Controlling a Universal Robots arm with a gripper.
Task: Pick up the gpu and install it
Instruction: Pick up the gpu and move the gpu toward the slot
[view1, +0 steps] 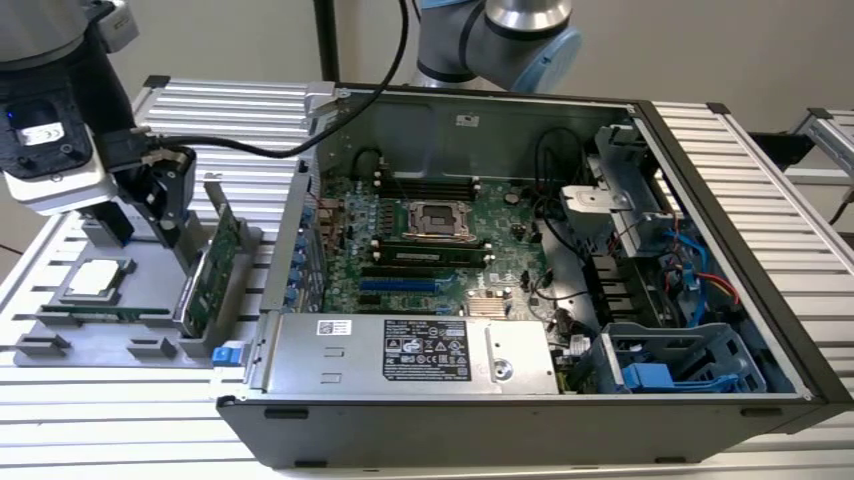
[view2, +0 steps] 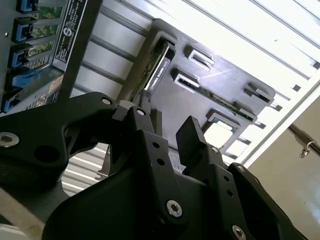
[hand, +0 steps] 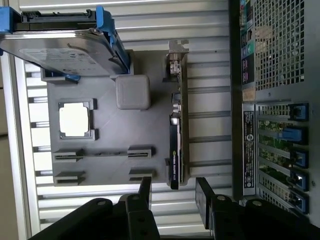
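Hand (hand: 174, 184) of black plastic, its two blunt fingers spread wide and holding nothing, hovers over the gpu (hand: 176, 135), which stands on edge in a slot of the matte grey tray (hand: 115, 130) just outside the open computer case (view1: 534, 420). The card is thin: green board, black cooler, silver bracket. Closing off-centre would likely pinch only the slick cooler shroud, tilting the card in its slot or letting it slip on the lift.
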